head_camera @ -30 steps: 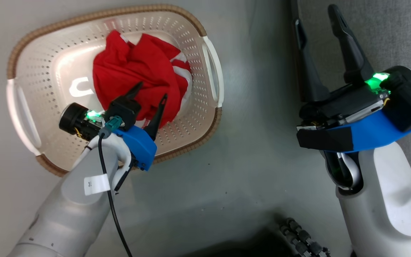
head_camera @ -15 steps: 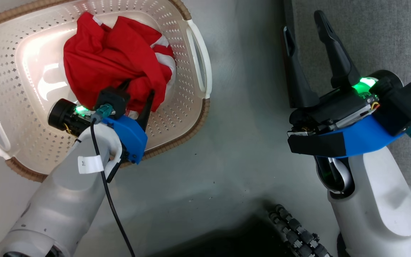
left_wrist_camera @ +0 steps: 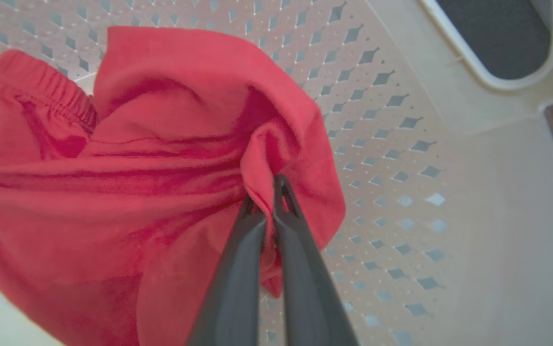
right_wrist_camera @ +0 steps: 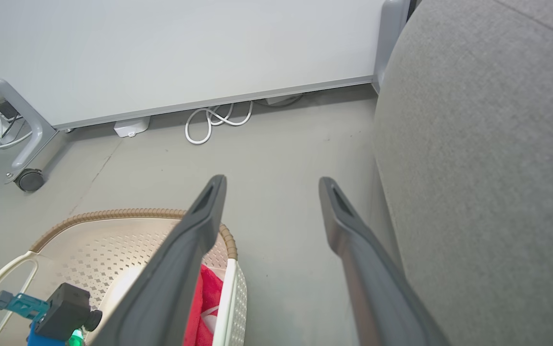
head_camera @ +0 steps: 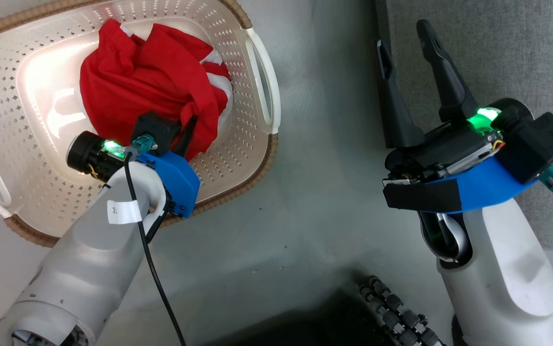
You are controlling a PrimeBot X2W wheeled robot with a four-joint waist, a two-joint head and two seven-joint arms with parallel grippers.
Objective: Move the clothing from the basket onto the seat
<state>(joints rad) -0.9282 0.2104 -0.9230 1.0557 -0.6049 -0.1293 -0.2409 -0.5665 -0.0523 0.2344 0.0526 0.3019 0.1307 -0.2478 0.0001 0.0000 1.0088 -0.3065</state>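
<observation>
The red clothing with white panels lies bunched in the cream basket on the floor. My left gripper is down in the basket, shut on a fold of the clothing; in the left wrist view my left gripper pinches red fabric between its closed fingers. My right gripper stands open and empty over the floor at the edge of the grey seat. In the right wrist view my right gripper is spread wide, with the seat at the right and the basket at the lower left.
Grey floor lies between basket and seat. A white panel on castors stands beyond, with white cables and a power block under it. My own dark base with a cable chain shows at the bottom of the head view.
My left gripper has sunk into the red clothing and closed on a fold of it. The head camera shifted, so the basket sits further left in the picture. The right gripper stays open.
</observation>
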